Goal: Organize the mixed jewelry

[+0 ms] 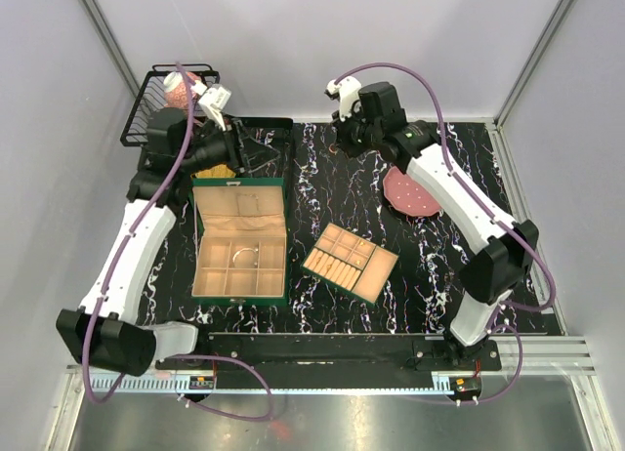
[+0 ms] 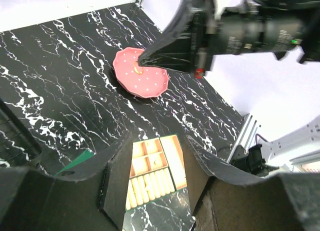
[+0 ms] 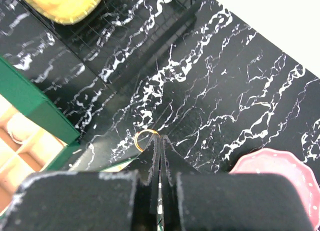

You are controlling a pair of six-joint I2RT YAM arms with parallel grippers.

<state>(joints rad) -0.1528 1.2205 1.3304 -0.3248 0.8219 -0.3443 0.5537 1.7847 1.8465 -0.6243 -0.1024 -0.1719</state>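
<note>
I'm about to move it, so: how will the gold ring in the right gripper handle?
The gold ring is a thin hoop, likely light and stiff. Only its edge is pinched at the tip of the shut right gripper, so it could slip out. Round, it may roll on the tabletop if dropped.

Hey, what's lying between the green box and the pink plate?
The loose beige compartment tray lies between the green box and pink plate, seen in the top view.

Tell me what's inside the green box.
The green box holds beige compartments; a thin wire hoop lies in the wide middle one. Nothing covers them, but smaller pieces are too tiny to tell.
</note>
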